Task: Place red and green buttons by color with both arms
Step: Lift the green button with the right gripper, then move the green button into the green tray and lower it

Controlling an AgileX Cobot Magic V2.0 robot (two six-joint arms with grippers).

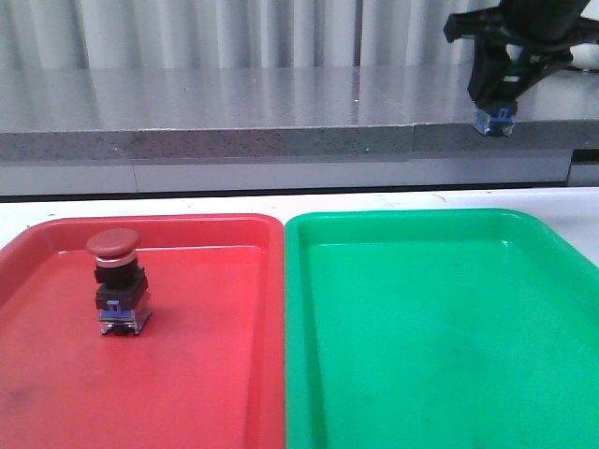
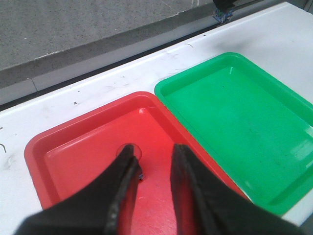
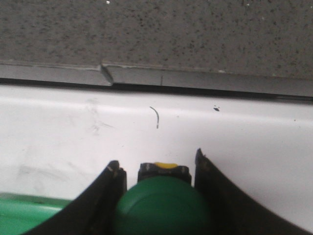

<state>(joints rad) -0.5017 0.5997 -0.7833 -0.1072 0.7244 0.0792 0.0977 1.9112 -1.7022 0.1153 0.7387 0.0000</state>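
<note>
Green button [image 3: 161, 205] sits clamped in the right gripper [image 3: 159, 183], body mostly hidden; left gripper [image 2: 152, 171] narrowly parted, empty.

The front camera sits low, looking forward across the red tray [image 1: 56, 393] and green tray [image 1: 440, 374]. The left wrist camera looks down from higher up on both trays, a shared area. The right wrist camera sits close above the desk [image 3: 73, 142] edge.
</note>
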